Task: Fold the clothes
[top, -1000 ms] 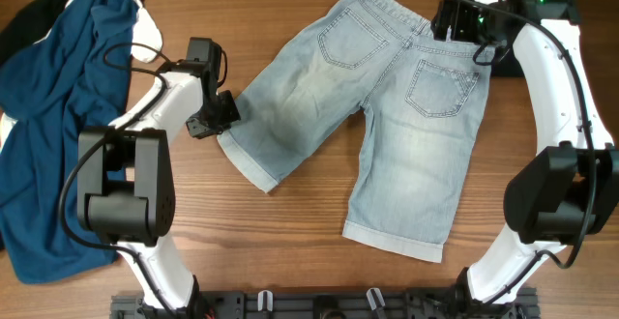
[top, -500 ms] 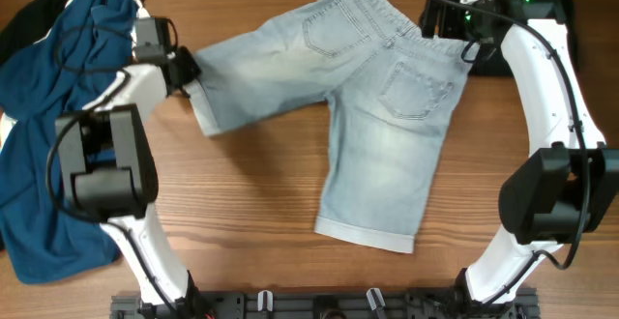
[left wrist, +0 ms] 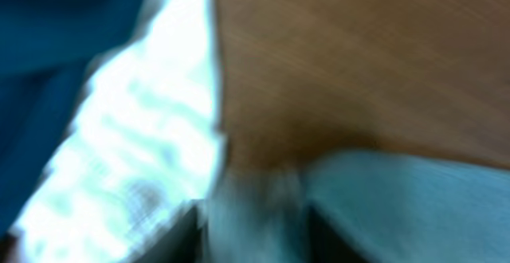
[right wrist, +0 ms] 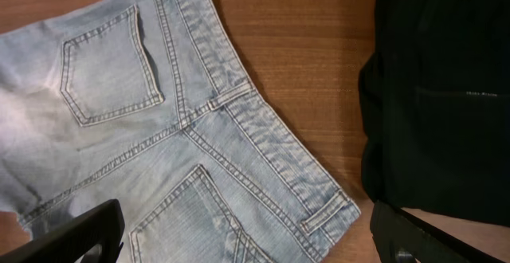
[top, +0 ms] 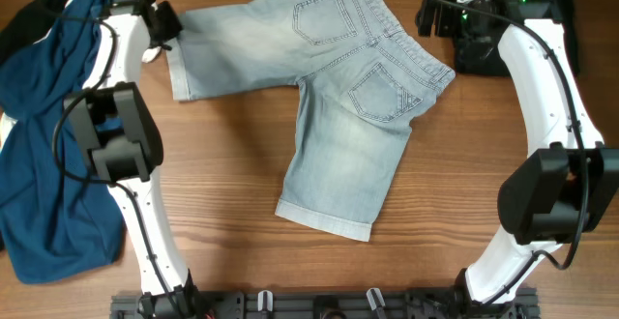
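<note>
Overhead, the denim shorts lay flat on the wooden table, back pockets up, above the middle. The waistband sat at the 2 o'clock end. From there one leg ran out toward 9 o'clock and the other toward 7 o'clock, so the garment made a bent shape and its long axis went from upper right to lower left. The left gripper was at the upper corner of the 9 o'clock leg's hem, beside the dark blue top heaped along the left edge.

The left wrist view was badly smeared. It still showed pale cloth between the two dark fingers at the bottom edge — the left gripper letting go of the hem — with more denim at 4 o'clock and blue fabric at 10 o'clock.

The right wrist view gave what the overhead could not — crisp stitching on the shorts, both pockets and the waistband running toward 5 o'clock. It also showed a black garment just beside the waistband's end. The right gripper hung above with its fingers spread wide, holding nothing.
</note>
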Motion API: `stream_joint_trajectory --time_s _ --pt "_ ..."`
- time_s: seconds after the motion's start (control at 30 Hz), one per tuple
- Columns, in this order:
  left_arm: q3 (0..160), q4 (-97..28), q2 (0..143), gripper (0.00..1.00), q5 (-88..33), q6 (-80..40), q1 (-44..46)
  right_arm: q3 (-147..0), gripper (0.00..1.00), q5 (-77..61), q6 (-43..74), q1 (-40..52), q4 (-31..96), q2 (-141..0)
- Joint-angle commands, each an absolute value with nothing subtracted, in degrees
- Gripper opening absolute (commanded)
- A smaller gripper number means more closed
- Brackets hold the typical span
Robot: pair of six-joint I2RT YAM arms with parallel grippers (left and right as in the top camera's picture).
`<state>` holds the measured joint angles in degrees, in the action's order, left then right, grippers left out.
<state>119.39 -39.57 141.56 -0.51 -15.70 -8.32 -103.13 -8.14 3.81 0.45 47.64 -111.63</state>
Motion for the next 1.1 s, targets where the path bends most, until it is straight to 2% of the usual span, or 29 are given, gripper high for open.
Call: stream_joint_trajectory --time_s 0.0,0.13,0.23,0.4,0.5,0.6,0.77,0.9,1.07 --pt "121.23 -46.46 139.31 1.00 -0.54 -15.44 -7.55 -104.05 1.00 -9.15 4.67 0.69 47.22 -111.09" --pt "121.21 -61.30 129.10 1.00 -6.70 -15.84 -3.18 -104.12 1.00 -10.17 4.69 0.67 47.64 -109.12" --pt "121.19 -71.07 123.42 1.00 -5.67 -15.38 2.48 -104.12 1.00 -10.17 4.69 -0.51 47.62 -106.28" --pt "120.18 -83.44 121.71 1.00 -1.06 -14.24 18.79 -104.03 1.00 -14.31 9.41 -9.02 48.03 -103.72" --pt "116.75 -84.33 121.71 1.00 -0.93 -12.01 31.35 -103.55 1.00 -18.20 9.39 -13.82 48.21 -103.77" --pt "111.37 -83.64 121.71 1.00 -0.99 -12.71 40.05 -103.55 1.00 -18.09 8.93 -15.49 48.51 -103.77" --pt "105.89 -78.65 121.71 0.97 -7.42 -12.82 50.04 -103.48 1.00 -17.89 8.29 -15.62 48.71 -103.77" --pt "105.65 -78.08 121.71 0.98 -7.22 -12.80 58.26 -103.48 1.00 -17.65 7.62 -15.62 49.12 -103.83" --pt "101.78 -75.79 121.71 0.98 -11.55 -12.78 61.30 -103.48 1.00 -17.69 7.66 -15.62 49.10 -104.62"
